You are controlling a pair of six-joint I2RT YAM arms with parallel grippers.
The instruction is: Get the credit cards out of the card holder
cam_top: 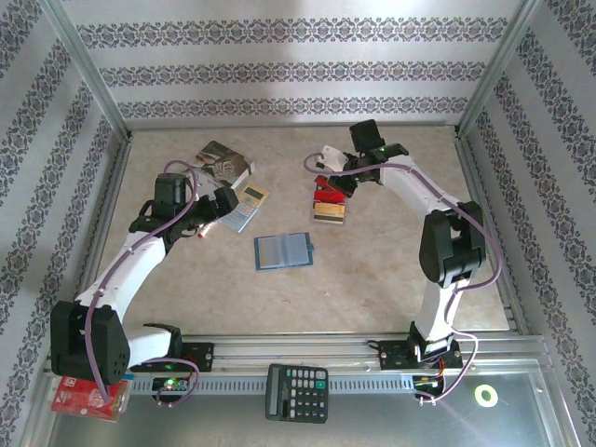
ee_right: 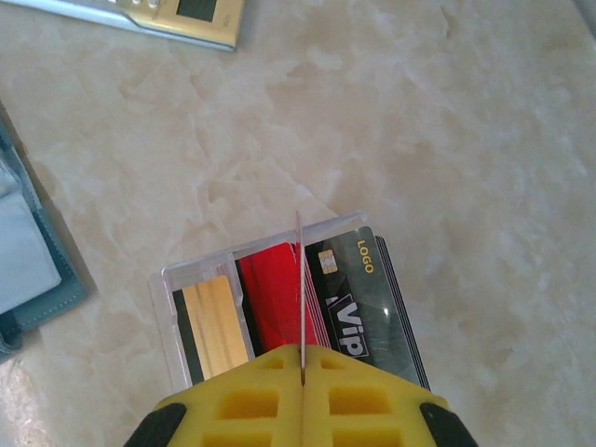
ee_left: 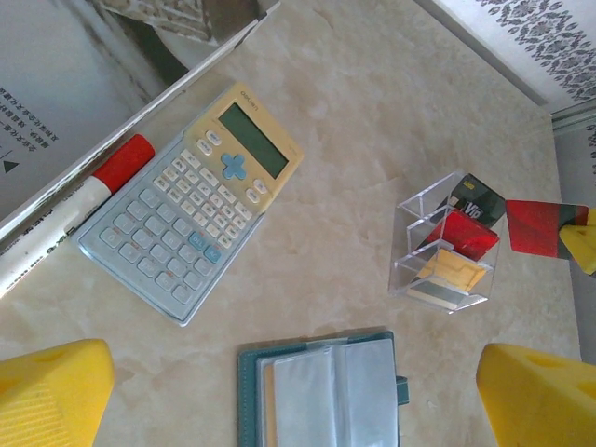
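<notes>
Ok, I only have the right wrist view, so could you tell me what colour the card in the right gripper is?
Observer: Red; the left wrist view shows the card face-on, pinched in the right gripper.
Operator: Thanks. And the other arm?
Observer: The left gripper hangs wide open and empty beside the pocket calculator.
Operator: Is the card holder open?
Observer: Yes, it lies open and flat between the arms, touched by neither gripper.
</notes>
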